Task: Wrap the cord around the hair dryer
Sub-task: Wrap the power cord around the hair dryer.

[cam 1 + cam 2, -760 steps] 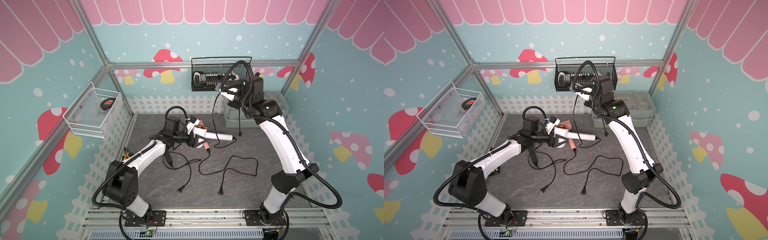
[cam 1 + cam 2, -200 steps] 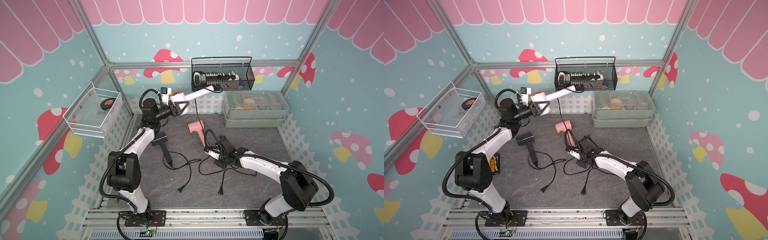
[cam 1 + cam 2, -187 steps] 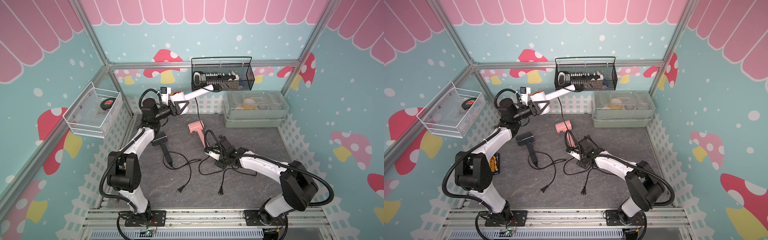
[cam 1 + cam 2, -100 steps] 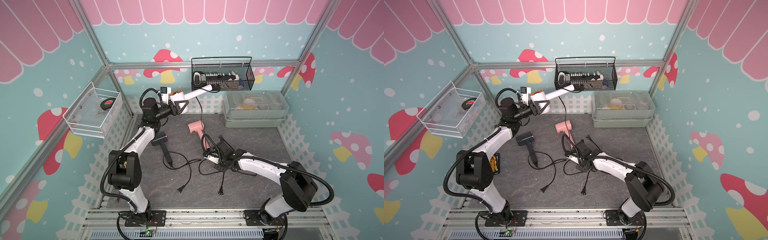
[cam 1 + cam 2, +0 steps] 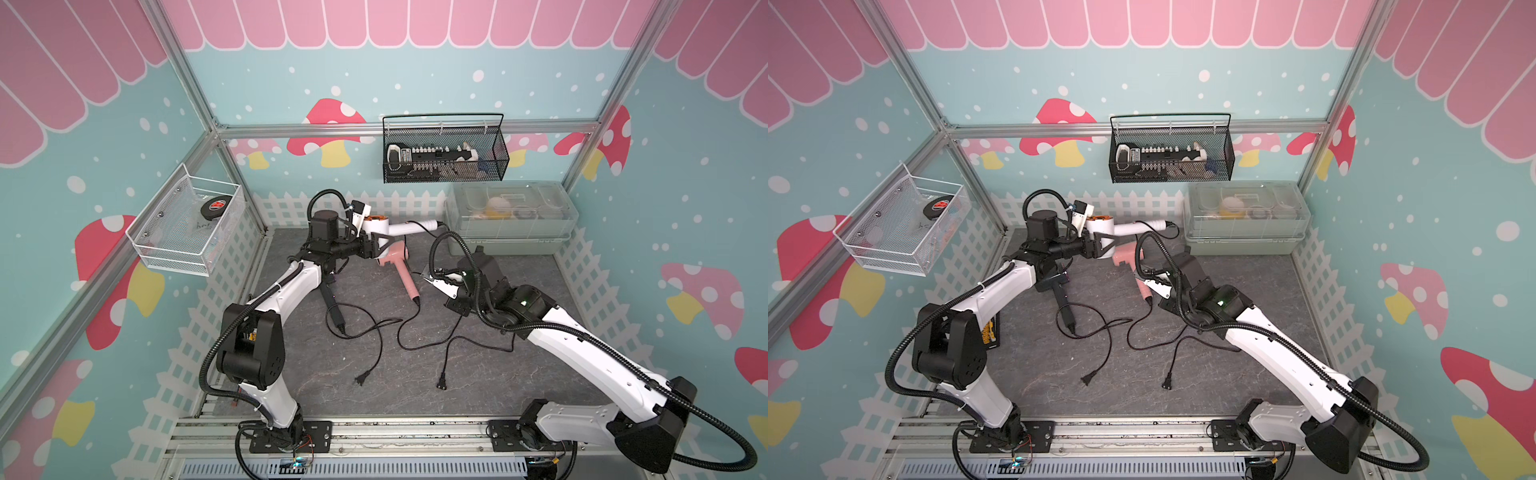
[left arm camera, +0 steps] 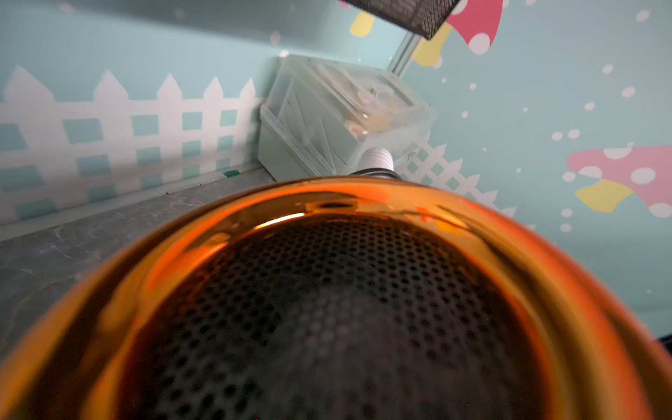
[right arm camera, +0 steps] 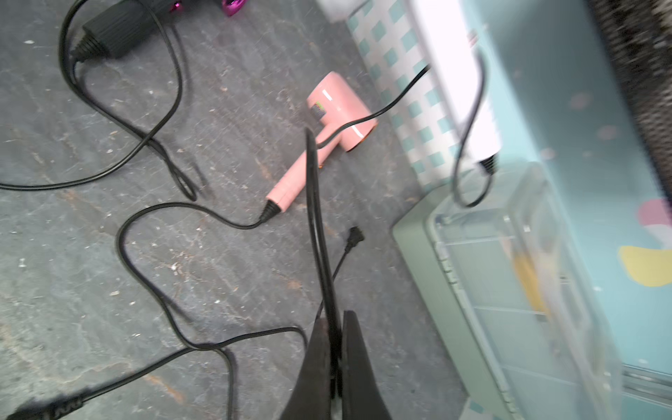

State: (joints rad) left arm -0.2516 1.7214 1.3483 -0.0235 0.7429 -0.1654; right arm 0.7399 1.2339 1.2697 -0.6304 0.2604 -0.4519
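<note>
While the white plastic hair dryer (image 5: pixel 376 226) is held aloft at twelve o'clock over the grey mat (image 5: pixel 415 386), its rigid barrel clamped by the left gripper (image 5: pixel 384 242), its thin, limp black cord (image 7: pixel 313 203) is pinched in the closed right gripper (image 7: pixel 334 327) and judged slippery.

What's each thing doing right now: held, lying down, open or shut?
white hair dryer, held off the floor.
left hand, gripping the white hair dryer.
cord, partly wrapped around the white hair dryer's handle, held.
right hand, shut on the cord.
pink hair dryer, lying on the floor, its cord loose.
black hair dryer, lying on the floor, its cord loose.
storage box, lid shut.
</note>
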